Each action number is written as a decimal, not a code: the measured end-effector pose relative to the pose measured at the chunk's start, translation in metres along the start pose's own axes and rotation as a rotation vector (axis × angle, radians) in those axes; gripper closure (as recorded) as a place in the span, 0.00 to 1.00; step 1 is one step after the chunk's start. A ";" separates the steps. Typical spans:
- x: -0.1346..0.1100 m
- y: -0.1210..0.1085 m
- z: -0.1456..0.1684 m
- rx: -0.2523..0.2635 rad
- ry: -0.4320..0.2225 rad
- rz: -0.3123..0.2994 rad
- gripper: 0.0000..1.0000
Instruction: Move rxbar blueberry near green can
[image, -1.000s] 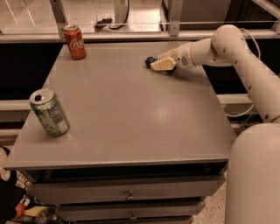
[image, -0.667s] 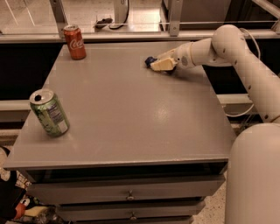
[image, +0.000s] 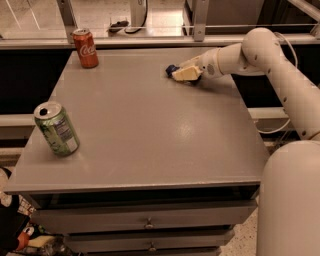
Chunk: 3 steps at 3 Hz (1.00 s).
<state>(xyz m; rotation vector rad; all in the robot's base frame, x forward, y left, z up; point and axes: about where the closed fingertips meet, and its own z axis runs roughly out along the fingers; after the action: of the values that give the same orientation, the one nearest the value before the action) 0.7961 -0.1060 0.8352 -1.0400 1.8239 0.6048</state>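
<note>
The green can (image: 56, 128) stands tilted near the table's left front edge, silver top up, with a white label panel on its side. The rxbar blueberry (image: 171, 69) shows only as a small dark blue end on the table at the far right; the rest is hidden by the gripper. My gripper (image: 182, 74), with cream-coloured fingers, lies low on the table at the bar and covers most of it. The white arm reaches in from the right.
A red Coca-Cola can (image: 85, 48) stands at the table's far left corner. The grey table (image: 150, 130) has drawers below its front edge. A rail and glass run behind the table. The robot's white body fills the lower right.
</note>
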 end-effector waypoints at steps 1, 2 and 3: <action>-0.001 0.000 0.000 0.000 0.000 0.000 1.00; -0.001 0.000 0.000 0.000 0.000 0.000 1.00; -0.015 -0.007 -0.008 0.018 0.022 -0.035 1.00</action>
<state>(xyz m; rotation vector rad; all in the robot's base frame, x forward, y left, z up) 0.8011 -0.1097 0.8523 -1.0678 1.8234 0.5575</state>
